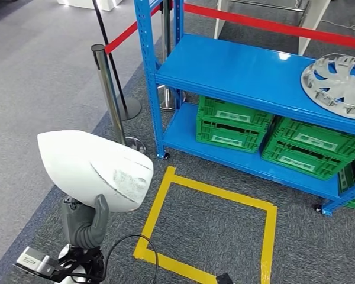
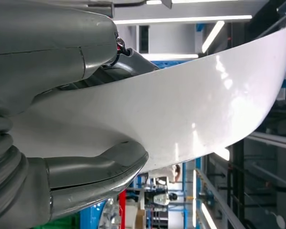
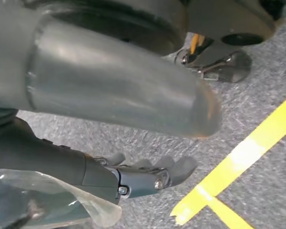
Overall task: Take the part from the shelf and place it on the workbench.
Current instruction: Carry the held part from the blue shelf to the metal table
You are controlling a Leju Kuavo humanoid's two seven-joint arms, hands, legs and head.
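My left hand (image 1: 85, 226) holds a smooth white curved shell part (image 1: 93, 168) up in the air at the lower left, away from the blue shelf (image 1: 238, 68). In the left wrist view the white part (image 2: 192, 109) lies between the thick grey thumb (image 2: 98, 171) and the darker fingers (image 2: 134, 62), which clamp it from both sides. My right hand (image 3: 148, 174) hangs over the grey carpet with its fingers stretched out and nothing in it.
A silver hubcap (image 1: 338, 80) lies on the shelf's upper board at the right. Green crates (image 1: 231, 121) fill the lower board. A yellow tape square (image 1: 211, 225) marks the carpet before the shelf. A stanchion (image 1: 107, 89) with a red belt stands to the left of the shelf.
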